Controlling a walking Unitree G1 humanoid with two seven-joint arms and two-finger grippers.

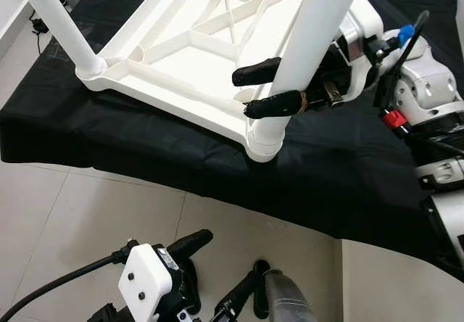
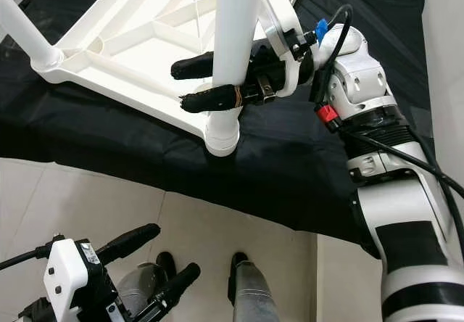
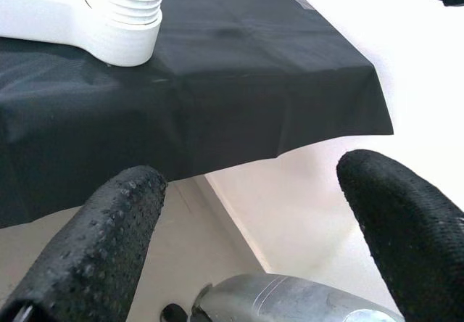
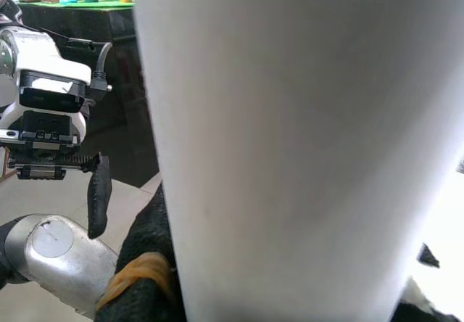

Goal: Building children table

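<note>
Nearest: left gripper (image 1: 217,267), hanging low over the pale tiled floor (image 1: 65,213), fingers spread apart with nothing between them. Beyond it: black cloth (image 1: 145,141) covering a low surface, its front edge draping toward the floor. On the cloth: white plastic table top (image 1: 196,39), lying upside down, ribbed underside facing up, its long axis running from the near corner away to the robot's right. At the near corner: white table leg (image 1: 312,32), standing up out of its socket (image 1: 264,137), tilted slightly. Right gripper (image 1: 257,90), reaching in from the right, fingers clamped on either side of this leg just above the socket. Left corner: second leg (image 1: 58,17), likewise upright.
</note>
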